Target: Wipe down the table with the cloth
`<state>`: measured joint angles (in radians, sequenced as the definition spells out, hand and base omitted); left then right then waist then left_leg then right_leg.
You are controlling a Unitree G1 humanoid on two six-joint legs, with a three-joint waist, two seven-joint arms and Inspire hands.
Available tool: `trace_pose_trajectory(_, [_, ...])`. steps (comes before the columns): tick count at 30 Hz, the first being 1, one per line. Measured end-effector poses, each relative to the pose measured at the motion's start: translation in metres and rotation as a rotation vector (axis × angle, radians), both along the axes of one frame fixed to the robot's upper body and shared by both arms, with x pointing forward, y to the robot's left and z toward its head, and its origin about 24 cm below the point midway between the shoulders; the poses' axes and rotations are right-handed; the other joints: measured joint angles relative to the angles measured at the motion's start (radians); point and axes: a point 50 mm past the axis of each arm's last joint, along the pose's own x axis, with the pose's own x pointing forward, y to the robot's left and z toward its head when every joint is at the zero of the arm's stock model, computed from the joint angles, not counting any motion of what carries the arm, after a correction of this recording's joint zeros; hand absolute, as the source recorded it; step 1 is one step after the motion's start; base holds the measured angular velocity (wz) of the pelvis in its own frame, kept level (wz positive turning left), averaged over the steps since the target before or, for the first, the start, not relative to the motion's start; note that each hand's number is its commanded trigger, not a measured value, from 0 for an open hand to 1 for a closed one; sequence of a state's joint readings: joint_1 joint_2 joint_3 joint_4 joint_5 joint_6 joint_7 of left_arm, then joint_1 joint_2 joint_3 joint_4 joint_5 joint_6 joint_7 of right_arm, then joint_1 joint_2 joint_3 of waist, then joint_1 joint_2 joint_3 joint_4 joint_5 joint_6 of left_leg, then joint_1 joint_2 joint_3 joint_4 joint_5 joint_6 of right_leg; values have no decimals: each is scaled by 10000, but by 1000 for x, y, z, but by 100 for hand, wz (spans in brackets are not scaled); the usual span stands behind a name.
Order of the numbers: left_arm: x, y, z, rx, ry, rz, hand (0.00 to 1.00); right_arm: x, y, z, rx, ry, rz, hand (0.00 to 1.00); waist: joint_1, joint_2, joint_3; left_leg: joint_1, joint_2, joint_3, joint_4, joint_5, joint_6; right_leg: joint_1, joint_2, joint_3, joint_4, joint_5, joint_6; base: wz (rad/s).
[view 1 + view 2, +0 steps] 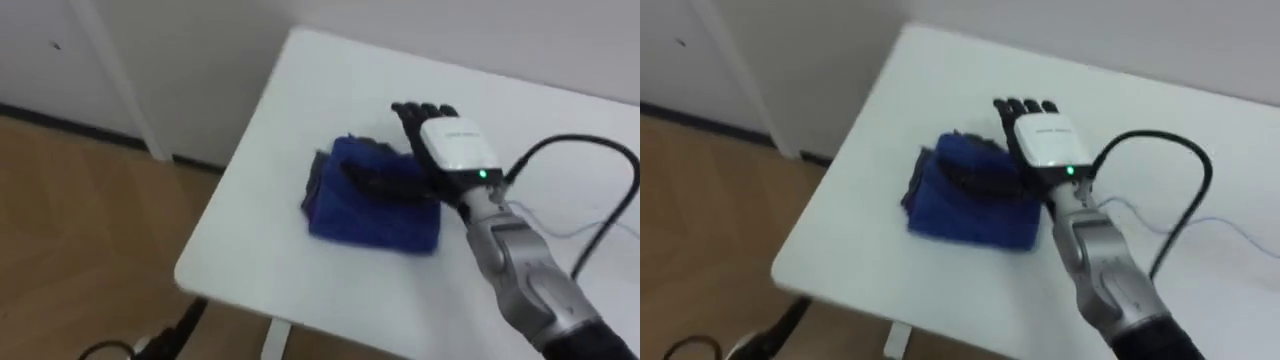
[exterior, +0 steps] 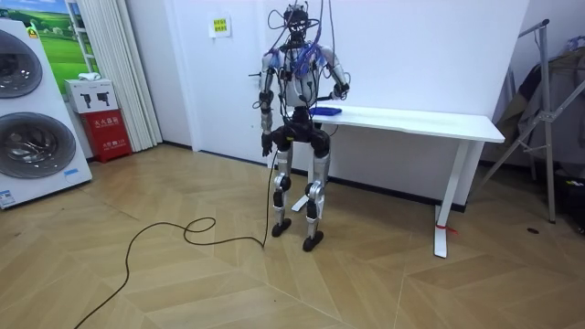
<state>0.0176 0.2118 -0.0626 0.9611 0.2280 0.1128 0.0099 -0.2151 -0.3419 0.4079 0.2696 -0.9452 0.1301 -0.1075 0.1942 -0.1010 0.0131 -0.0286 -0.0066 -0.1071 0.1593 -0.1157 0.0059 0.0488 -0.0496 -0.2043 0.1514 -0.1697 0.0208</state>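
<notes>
Cloth (image 1: 375, 210): blue, soft, fuzzy fabric. Table (image 1: 290, 110): white, smooth, matt. Floor (image 1: 80, 230): wood parquet, slight sheen.

There is one white table (image 1: 320, 100). There is one blue cloth (image 1: 370, 205). There are two robot hands: the right hand (image 1: 452, 145) and the left hand (image 2: 266, 142). In the room view there are two washing machines (image 2: 41, 146) and one red box (image 2: 108, 137).

Right hand (image 1: 455, 145) (fingers straight) moves over blue cloth (image 1: 365, 215).
</notes>
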Motion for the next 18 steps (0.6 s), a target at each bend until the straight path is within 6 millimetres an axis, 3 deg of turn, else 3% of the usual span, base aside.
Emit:
trace_pose_trajectory(1, [-1,1,0,26,54,20,0,-1,3,1,-30,-65,194,0,79,4,3,34,-36,-352,1,-2,-3,-66,-6,-25,-240,80,-25,0])
trace_pose_trajectory(2, [-3,1,-2,30,144,63,0,-1,4,2,-30,-138,318,0,25,45,-6,41,-77,-379,-6,-25,-24,-89,-59,-309,-282,180,-228,0])
trace_pose_trajectory(5, [-8,0,-4,-14,345,139,0,-6,1,-4,-51,71,179,0,-50,268,-13,222,-53,-204,-102,-31,-33,96,-5,-488,-89,194,-238,8])
trace_pose_trajectory(18, [-14,1,-6,296,275,343,0,-26,-4,-8,169,-238,103,0,-311,217,-25,241,-173,-19,-43,-158,51,53,-43,-354,78,192,-212,-2])
